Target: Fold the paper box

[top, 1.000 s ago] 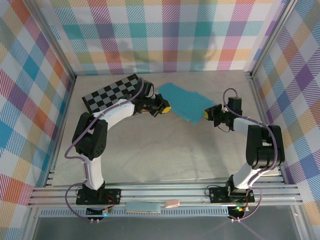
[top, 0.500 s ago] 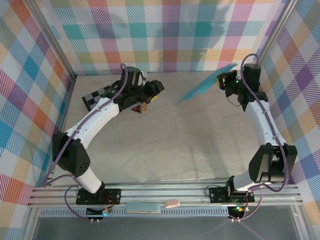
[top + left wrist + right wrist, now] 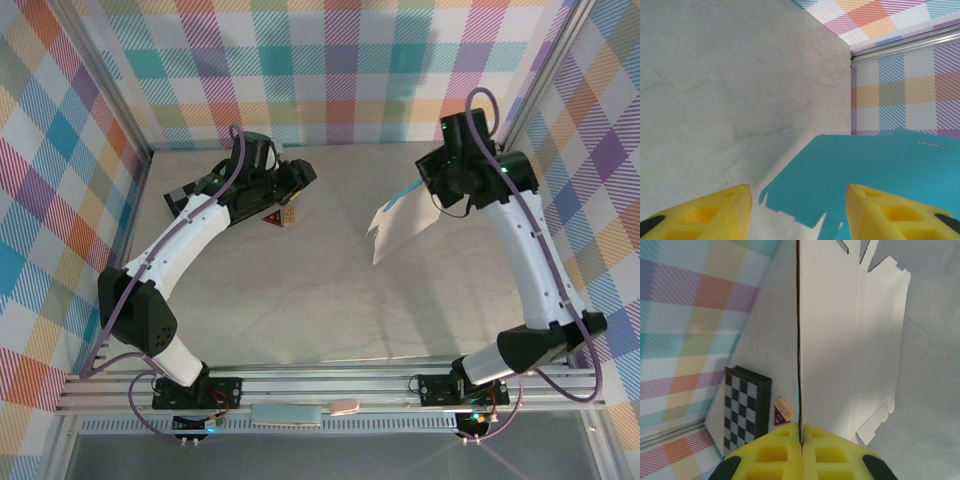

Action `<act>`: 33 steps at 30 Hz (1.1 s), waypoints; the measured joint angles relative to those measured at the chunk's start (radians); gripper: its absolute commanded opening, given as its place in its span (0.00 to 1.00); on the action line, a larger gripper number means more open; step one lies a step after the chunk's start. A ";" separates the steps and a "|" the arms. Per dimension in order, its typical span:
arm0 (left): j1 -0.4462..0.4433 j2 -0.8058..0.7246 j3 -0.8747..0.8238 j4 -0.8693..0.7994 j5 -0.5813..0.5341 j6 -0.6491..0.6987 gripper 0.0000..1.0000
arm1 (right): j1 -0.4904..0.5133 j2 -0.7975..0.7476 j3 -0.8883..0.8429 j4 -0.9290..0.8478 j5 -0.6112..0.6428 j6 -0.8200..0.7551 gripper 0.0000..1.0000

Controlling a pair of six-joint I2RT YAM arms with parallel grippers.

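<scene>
Top external view shows the paper box (image 3: 405,225) off the worktop (image 3: 300,300). A second ago the turquoise sheet lay flat toward the far edge with a gripper at each end. Now it hangs in the air above the far right part, tilted so its pale inside faces the camera.

The right gripper (image 3: 430,192) alone carries it. In the right wrist view its yellow fingers (image 3: 775,450) are pressed together on one edge of the card, which stands out edge-on from them.

The left gripper (image 3: 298,178) has let go and drawn back toward the far left corner, above the checkerboard (image 3: 745,410). In the left wrist view its jaws stand moderately apart with nothing between them, and the turquoise face lies some way beyond.

I judge that no flap is folded yet: the sheet looks fully flat, with flaps and slits loose at its edges. The lift and turn seem meant to bring the pale side uppermost, so the sheet likely has to be laid down again before creasing begins.
</scene>
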 measured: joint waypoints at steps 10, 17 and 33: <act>0.000 0.000 0.000 -0.059 0.033 -0.002 0.50 | -0.004 0.387 -0.016 0.182 -0.038 0.199 0.00; 0.000 0.000 -0.018 -0.089 0.045 0.023 0.47 | -0.004 0.411 -0.100 0.323 -0.069 0.243 0.00; -0.094 0.120 -0.043 0.037 0.079 -0.130 0.50 | -0.006 0.266 -0.525 0.731 -0.125 0.278 0.00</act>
